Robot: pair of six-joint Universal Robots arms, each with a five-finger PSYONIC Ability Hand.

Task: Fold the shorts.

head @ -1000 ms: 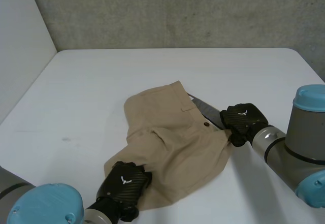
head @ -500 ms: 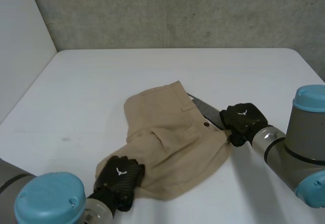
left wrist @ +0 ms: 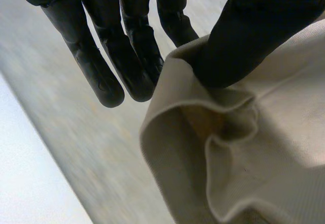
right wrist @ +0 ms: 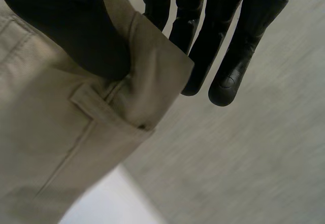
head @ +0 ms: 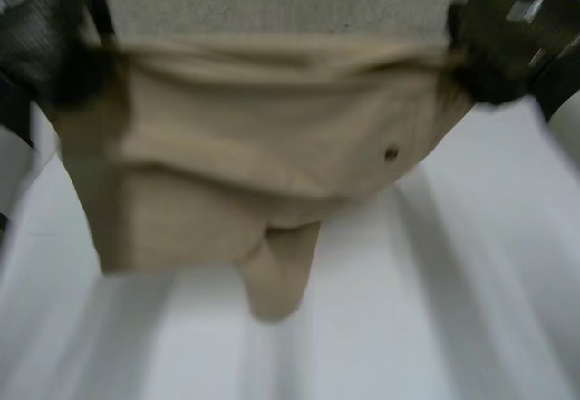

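Observation:
The tan shorts [head: 263, 155] hang in the air, stretched wide between my two hands, with a button [head: 391, 154] on the right side and a fold of cloth drooping below the middle. My left hand [head: 45, 37] holds the upper left corner. At its own wrist, the left hand [left wrist: 254, 31] pinches the shorts' edge [left wrist: 244, 158] between thumb and straight fingers. My right hand [head: 512, 33] holds the upper right corner. There the right hand [right wrist: 66, 26] clamps the waistband [right wrist: 51, 148] near a belt loop with its thumb, the fingers [right wrist: 228, 56] straight behind the cloth.
The white table [head: 453, 309] lies below the hanging shorts. The grey concrete wall [head: 272, 1] stands behind them.
The shorts lay crumpled on the table with a hand at each end. The left hand closed on its edge, and both hands have raised the shorts high, spread out.

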